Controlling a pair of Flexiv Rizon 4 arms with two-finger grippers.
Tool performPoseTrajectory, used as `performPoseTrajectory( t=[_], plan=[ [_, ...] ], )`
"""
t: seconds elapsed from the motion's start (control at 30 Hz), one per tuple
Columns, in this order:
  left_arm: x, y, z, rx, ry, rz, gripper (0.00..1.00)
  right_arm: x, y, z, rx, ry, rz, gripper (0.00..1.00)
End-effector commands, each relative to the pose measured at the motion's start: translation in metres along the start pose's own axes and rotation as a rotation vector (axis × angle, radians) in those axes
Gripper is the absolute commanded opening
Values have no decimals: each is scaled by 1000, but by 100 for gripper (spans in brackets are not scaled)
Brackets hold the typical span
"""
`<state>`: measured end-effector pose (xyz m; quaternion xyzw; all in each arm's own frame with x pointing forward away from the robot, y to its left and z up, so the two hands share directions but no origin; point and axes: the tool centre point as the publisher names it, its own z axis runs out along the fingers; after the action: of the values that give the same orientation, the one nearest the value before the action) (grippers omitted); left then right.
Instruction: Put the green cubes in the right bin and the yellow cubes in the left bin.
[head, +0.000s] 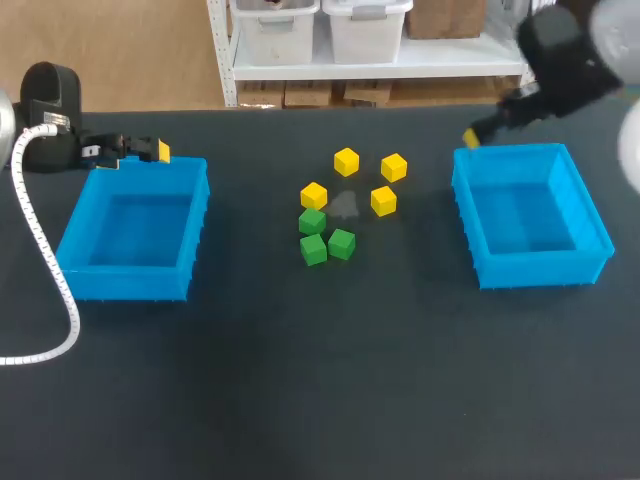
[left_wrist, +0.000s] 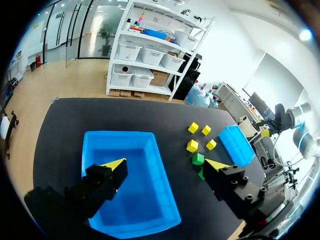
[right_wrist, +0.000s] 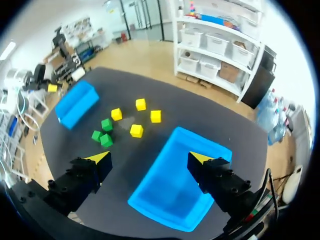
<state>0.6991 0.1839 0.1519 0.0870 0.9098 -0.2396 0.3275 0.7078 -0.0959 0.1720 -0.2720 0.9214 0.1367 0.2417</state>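
Several yellow cubes (head: 346, 161) and three green cubes (head: 313, 249) lie loose on the dark table, midway between two blue bins. My left gripper (head: 150, 151) hangs open over the far edge of the empty left bin (head: 130, 283). In the left wrist view the left gripper (left_wrist: 165, 164) has that bin (left_wrist: 125, 200) under it, and the green cubes (left_wrist: 198, 159) lie beyond one finger. My right gripper (head: 472, 137) stands open at the far left corner of the empty right bin (head: 540, 270). From its wrist, the right gripper (right_wrist: 149, 157) is above that bin (right_wrist: 175, 192), holding nothing.
The cubes form one loose cluster, yellow ones (right_wrist: 136, 130) farther back, green ones (right_wrist: 106, 140) nearer the front. A white ribbed cable (head: 45, 270) loops down the table's left side from my left arm. A pale smudge (head: 345, 206) marks the table among the cubes.
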Motion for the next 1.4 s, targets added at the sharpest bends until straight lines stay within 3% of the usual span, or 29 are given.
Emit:
performPoseTrajectory(
  t=[0.03,0.37,0.63,0.83,1.1,1.4],
  plan=[
    [1,1,0,6,-4,1,100,-11,24,15,67,81,-28,100],
    [1,1,0,6,-4,1,100,-8,82,56,3,174,-169,100],
    [1,1,0,6,-4,1,100,12,108,89,-81,304,-361,100],
    [1,1,0,6,-4,1,100,15,122,111,-105,359,-447,100],
    [1,1,0,6,-4,1,100,17,128,142,-83,399,-472,100],
    [1,1,0,6,-4,1,100,39,116,163,-62,456,-412,100]
  ],
)
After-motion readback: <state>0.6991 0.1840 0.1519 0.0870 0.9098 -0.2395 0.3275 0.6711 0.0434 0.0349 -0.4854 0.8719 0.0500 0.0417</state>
